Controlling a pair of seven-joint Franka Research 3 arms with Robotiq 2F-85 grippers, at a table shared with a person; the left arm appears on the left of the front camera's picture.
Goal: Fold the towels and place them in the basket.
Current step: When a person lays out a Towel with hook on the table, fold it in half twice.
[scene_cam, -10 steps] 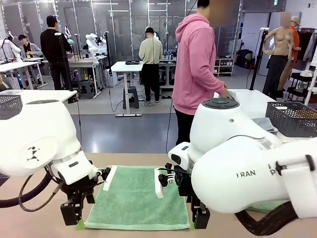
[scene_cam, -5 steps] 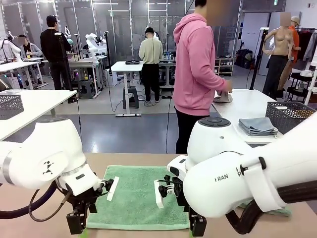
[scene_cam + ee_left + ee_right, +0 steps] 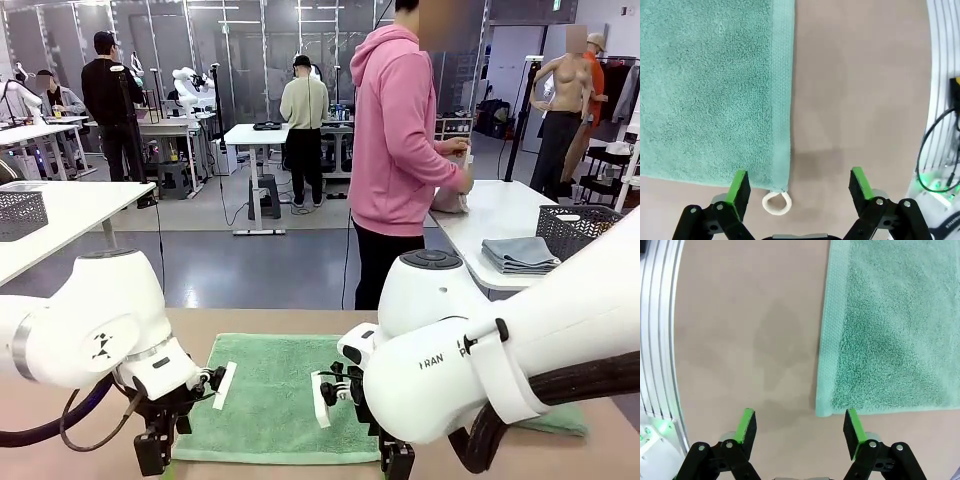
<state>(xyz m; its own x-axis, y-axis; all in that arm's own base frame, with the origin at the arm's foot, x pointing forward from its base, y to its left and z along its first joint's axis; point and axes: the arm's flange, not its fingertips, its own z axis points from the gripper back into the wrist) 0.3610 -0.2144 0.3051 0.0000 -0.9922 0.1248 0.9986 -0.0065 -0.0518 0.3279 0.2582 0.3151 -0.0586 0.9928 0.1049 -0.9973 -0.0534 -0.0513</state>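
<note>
The green towel (image 3: pixel 275 395) lies flat on the tan table (image 3: pixel 270 322). The left gripper (image 3: pixel 799 182) hangs released over one near corner, above the cord loop (image 3: pixel 776 203). The right gripper (image 3: pixel 801 422), also released, hangs over the other near corner. The right arm (image 3: pixel 480 370) hides the towel's right side. Beyond the towel stands a person in a pink hoodie (image 3: pixel 395 130).

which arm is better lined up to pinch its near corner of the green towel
Left, slightly. The left gripper is open, with the towel corner and cord loop about centred between its fingers. The right gripper is open too, but its corner sits off-centre, close to one finger.
</note>
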